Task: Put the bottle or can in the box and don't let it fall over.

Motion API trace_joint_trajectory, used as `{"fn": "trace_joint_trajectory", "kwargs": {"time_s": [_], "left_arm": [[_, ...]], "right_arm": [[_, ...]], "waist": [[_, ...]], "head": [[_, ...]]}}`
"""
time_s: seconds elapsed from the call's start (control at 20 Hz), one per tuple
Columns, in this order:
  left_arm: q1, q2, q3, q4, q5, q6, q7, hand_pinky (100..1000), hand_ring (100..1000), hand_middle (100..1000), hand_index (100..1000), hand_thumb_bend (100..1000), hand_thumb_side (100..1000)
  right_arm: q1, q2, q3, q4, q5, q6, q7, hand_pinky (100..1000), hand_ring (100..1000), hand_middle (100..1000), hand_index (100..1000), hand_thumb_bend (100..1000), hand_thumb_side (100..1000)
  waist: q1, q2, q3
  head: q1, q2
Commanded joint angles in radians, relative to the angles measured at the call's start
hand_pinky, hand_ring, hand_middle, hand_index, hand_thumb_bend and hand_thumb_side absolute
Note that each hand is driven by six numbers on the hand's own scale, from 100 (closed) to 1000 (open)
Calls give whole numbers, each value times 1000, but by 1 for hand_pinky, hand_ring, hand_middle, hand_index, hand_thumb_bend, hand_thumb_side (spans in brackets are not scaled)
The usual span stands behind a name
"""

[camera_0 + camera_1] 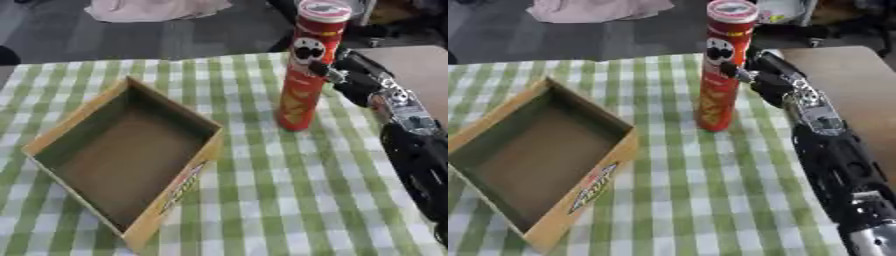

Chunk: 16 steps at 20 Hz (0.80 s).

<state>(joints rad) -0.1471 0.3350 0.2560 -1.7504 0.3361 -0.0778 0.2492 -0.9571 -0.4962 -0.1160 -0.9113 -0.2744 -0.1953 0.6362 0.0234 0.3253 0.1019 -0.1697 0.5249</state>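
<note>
A tall red crisp can with a white lid stands upright on the green-checked table, right of centre and towards the back. My right hand reaches in from the right and its fingertips are at the right side of the can's upper half. An open cardboard box lies empty to the left of the can, its yellow front wall facing me. A strip of cloth separates the box from the can. My left hand shows in neither view.
My black right forearm runs along the table's right side. A bare brown tabletop lies beyond the cloth at the right. Dark floor and a pink bundle lie past the far edge.
</note>
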Motion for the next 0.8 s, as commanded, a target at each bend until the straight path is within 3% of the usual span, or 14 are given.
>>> {"fn": "trace_joint_trajectory", "kwargs": {"time_s": [0.05,0.45,0.8], "left_arm": [[-8,16,10,-9,6,0,0,1000,630,852,775,100,699],[-8,15,11,-8,7,0,0,1000,628,851,773,100,699],[-6,14,13,-8,7,1,2,1000,627,850,772,100,699]], "right_arm": [[-20,-15,-2,-28,-20,-8,13,814,1000,1000,1000,446,374],[-20,-11,0,-24,-4,-10,15,818,1000,1000,1000,465,310],[-17,-16,2,-17,70,-5,10,819,1000,1000,1000,483,249]], "waist": [[2,-19,1],[2,-18,2],[1,-18,2]], "head": [[-2,-3],[-3,-2],[-1,0]]}}
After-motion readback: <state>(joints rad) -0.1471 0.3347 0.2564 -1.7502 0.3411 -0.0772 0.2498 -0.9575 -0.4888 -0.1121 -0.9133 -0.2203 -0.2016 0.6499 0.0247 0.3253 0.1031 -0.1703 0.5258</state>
